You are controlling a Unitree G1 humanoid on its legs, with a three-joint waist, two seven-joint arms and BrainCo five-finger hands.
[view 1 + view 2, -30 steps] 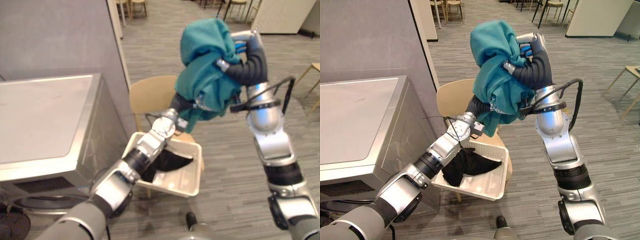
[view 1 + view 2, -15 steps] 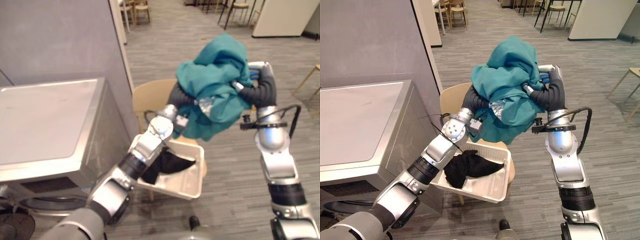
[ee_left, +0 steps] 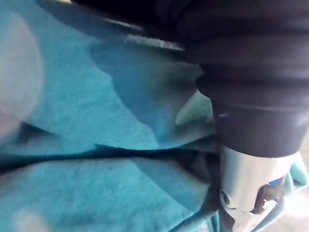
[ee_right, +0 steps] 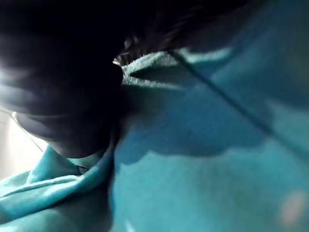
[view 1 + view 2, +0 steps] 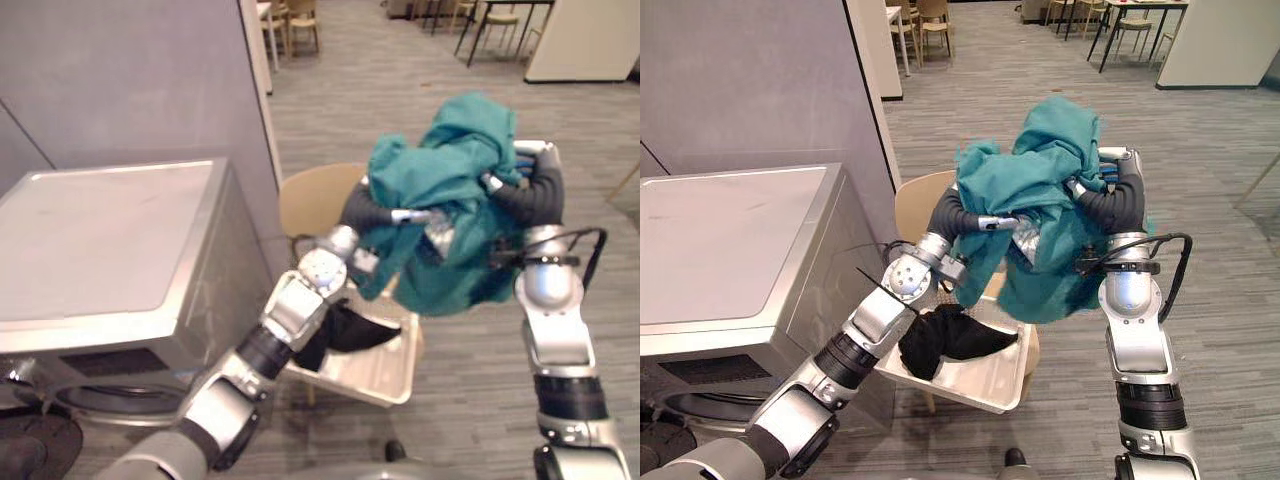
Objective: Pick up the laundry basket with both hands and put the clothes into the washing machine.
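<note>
Above the laundry basket on a chair, my right hand carries a teal garment; my right hand is closed on it, but it hides the fingers of my left hand, which is at it too, so I cannot tell their state.

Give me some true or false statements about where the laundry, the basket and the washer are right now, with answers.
1. The teal garment is held up by the right hand, with the left hand at it too. True.
2. A black garment lies in the basket. True.
3. The washing machine stands at the robot's left. True.
4. The basket sits on top of the washing machine. False: it rests on a wooden chair beside it.
5. The teal garment is inside the washing machine. False: it is up in the air, outside it.
</note>
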